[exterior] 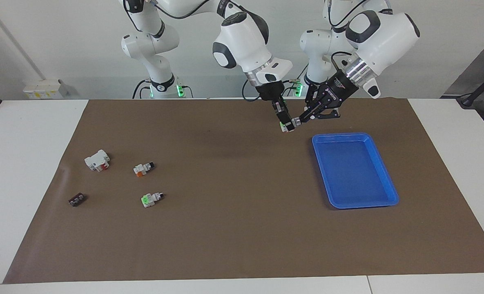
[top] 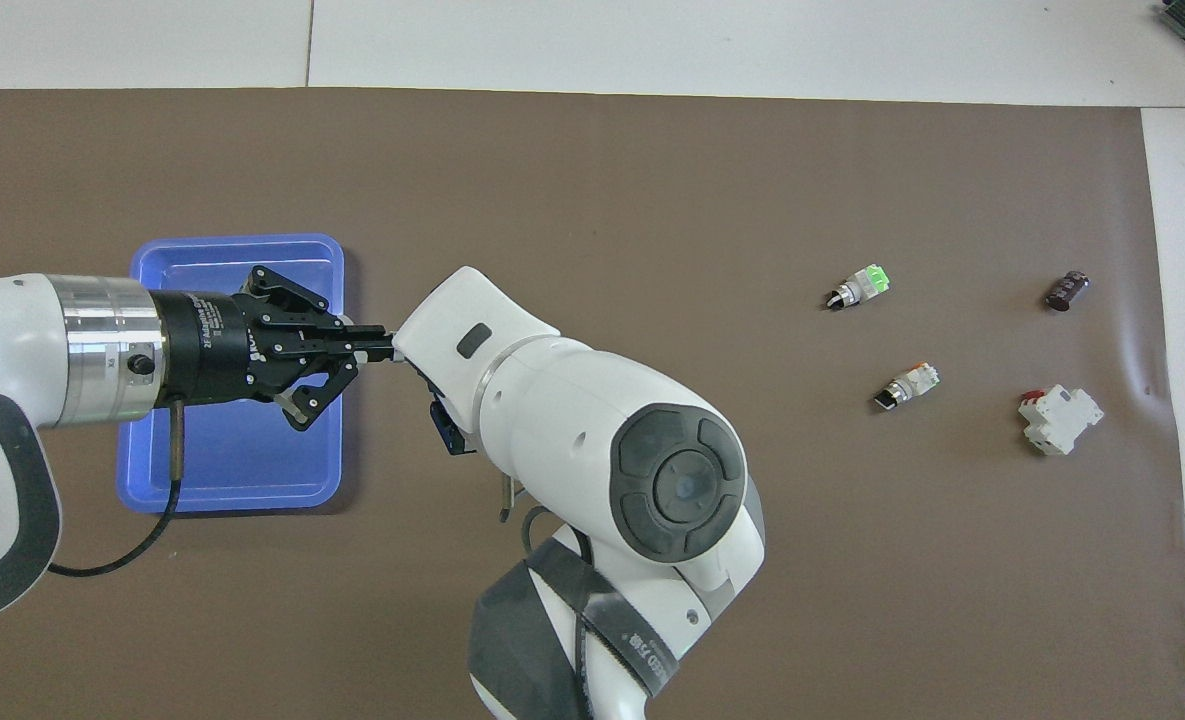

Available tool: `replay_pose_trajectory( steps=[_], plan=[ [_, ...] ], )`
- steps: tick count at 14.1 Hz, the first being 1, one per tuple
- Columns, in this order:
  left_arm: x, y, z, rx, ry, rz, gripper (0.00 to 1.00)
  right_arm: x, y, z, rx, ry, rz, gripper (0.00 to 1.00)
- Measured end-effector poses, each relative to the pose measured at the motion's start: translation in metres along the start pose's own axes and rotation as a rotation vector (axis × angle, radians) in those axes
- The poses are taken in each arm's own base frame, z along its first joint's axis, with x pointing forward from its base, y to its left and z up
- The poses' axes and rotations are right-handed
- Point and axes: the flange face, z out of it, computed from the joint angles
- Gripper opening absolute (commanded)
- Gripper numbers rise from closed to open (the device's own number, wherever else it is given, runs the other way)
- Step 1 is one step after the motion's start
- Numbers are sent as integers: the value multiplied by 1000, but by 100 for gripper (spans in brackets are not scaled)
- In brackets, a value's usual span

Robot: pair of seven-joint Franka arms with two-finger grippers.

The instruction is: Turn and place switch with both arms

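A small white switch (exterior: 287,127) with a green face is held in the air between both grippers, over the brown mat beside the blue tray's (exterior: 354,206) corner. My right gripper (exterior: 284,123) points down and is shut on it. My left gripper (exterior: 296,121) comes in sideways and is shut on the switch's end; it also shows in the overhead view (top: 380,345). There my right arm's wrist hides its own gripper and most of the switch.
Toward the right arm's end lie a second green-faced switch (exterior: 151,199), an orange-faced one (exterior: 143,168), a bigger white block with a red patch (exterior: 97,160) and a small dark brown piece (exterior: 76,200).
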Motion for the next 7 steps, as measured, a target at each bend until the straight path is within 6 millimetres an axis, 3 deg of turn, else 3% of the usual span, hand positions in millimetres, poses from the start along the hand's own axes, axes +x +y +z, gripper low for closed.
replay_pose_trajectory(
  steps=[3,4,7],
  plan=[
    [0,1,0,-2,1,-1,0,1,0,-1,-1,1,-1,0],
    [1,1,-1,-2,1,-1,0,1,0,-1,-2,1,-1,99],
    [15,17,-2,-47,34,-12,0,1,6,-20,-20,-1,29,100]
  ],
)
